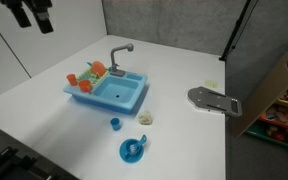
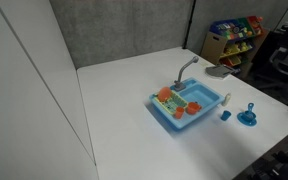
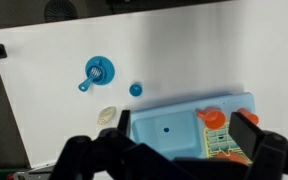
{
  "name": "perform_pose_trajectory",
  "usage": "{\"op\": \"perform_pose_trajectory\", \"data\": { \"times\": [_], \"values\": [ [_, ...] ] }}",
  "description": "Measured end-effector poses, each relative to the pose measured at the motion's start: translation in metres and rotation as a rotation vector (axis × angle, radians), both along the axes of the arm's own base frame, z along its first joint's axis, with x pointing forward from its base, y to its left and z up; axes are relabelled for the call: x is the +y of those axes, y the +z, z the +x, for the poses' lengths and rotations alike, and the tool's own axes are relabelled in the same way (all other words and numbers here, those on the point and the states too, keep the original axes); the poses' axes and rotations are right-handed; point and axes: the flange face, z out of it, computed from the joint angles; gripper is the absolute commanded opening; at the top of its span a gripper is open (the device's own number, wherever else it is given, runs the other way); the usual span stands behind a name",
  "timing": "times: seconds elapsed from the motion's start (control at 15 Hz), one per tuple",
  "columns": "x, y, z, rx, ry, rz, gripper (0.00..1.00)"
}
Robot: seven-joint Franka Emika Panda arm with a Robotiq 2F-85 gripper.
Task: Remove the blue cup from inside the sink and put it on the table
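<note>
**Gripper** [image 1: 31, 15] in the upper left of the frame, high above and well apart from the sink [image 1: 106, 92] at centre. In the wrist view the fingers [image 3: 256, 135] stand wide and hold nothing.

**Blue cup** [image 1: 115, 123] on the desk [image 1: 189, 140], just below the sink's front wall and outside the basin, which the wrist view shows bare. The cup is small and stands upright. A pale small object [image 1: 144, 118] lies to its right and a blue plate with small blue things on it below it.

**Probable hazards:**
- The cup being so small and light, one wide finger touching first could tip it or send it rolling toward the desk edge.
- A descent too near the sink wall could strike the sink.
- The like-coloured plate could be seized in error.
- Searching the basin for the cup would be wasted motion.
</note>
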Motion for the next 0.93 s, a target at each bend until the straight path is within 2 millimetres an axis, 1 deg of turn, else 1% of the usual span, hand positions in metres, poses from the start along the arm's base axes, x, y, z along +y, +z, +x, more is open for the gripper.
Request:
{"op": "perform_pose_trajectory", "data": {
  "times": [0.27,0.47,0.67,0.8,0.93],
  "values": [
    [0.015,0.042,-0.035,-0.023,0.009,0.029,1.00],
    [0.022,0.063,-0.056,-0.020,0.042,0.030,1.00],
    [0.027,0.071,-0.066,-0.017,0.108,0.030,1.00],
    [0.029,0.072,-0.067,-0.015,0.155,0.024,1.00],
    [0.029,0.071,-0.067,-0.012,0.158,0.024,1.00]
  ]
}}
